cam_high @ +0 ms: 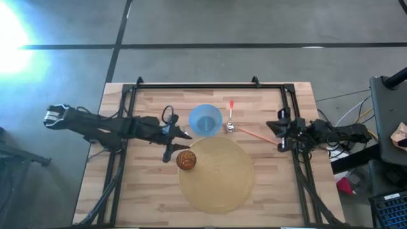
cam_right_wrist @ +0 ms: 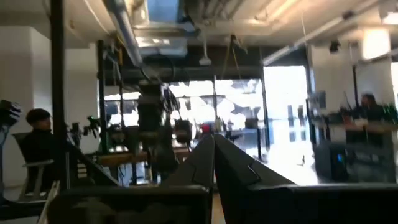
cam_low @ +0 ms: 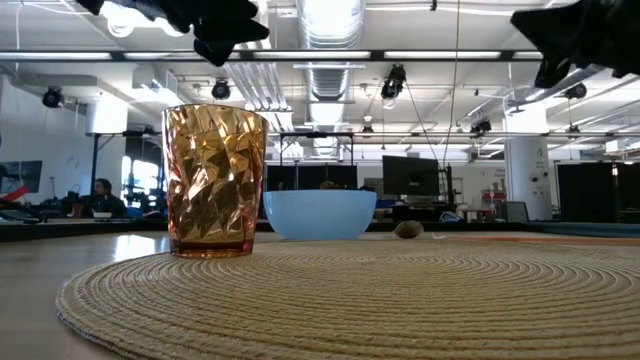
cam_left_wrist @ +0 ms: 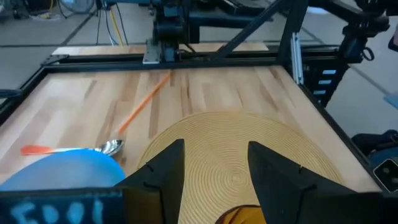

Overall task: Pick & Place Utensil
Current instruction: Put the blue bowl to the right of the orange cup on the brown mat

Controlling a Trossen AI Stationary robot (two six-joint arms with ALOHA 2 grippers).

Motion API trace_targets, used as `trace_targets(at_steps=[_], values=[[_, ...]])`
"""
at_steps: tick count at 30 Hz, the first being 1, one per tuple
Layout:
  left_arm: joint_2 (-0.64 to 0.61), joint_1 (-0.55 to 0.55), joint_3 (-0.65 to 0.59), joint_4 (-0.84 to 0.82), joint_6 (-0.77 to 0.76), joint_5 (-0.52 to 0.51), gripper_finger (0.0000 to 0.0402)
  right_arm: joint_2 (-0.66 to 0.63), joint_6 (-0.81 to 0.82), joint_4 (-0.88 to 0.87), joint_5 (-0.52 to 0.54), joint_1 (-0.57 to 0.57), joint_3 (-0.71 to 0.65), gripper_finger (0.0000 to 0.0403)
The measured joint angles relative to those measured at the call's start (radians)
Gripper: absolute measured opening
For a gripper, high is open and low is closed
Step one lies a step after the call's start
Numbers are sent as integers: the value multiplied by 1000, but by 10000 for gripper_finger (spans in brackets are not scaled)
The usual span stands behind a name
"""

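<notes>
A utensil with a shiny metal head (cam_left_wrist: 112, 147) and a short orange handle (cam_high: 257, 136) lies flat on the wooden table, right of the blue bowl (cam_high: 205, 119). The handle (cam_high: 231, 105) runs from the head toward the far edge; a separate long thin orange stick lies to the right. My left gripper (cam_left_wrist: 214, 165) hovers open above the round woven mat (cam_high: 219, 181), between the bowl and the amber cup (cam_high: 186, 159), pointing toward the table's right with nothing between its fingers. It shows above the cup (cam_low: 215, 180) in the low view. My right gripper (cam_right_wrist: 214, 152) is shut and raised at the table's right edge (cam_high: 280, 130).
The amber cup stands on the mat's far left part and the bowl (cam_low: 320, 213) stands just beyond the mat. Black frame rails (cam_high: 197, 84) run along the table's far, left and right sides. Bare wood lies at the near left and near right. A person (cam_right_wrist: 37, 146) sits in the room beyond.
</notes>
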Motion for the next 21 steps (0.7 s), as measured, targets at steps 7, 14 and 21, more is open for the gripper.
trace_targets(at_steps=[7,14,21], values=[[-2,0,-80,97,9,-3,168,10,-25,-1,0,-1,44,51],[-6,0,-85,119,4,-2,168,122,-155,-304,5,-1,257,131],[-6,-1,-92,111,-19,-2,168,349,-196,-603,113,-1,505,173]])
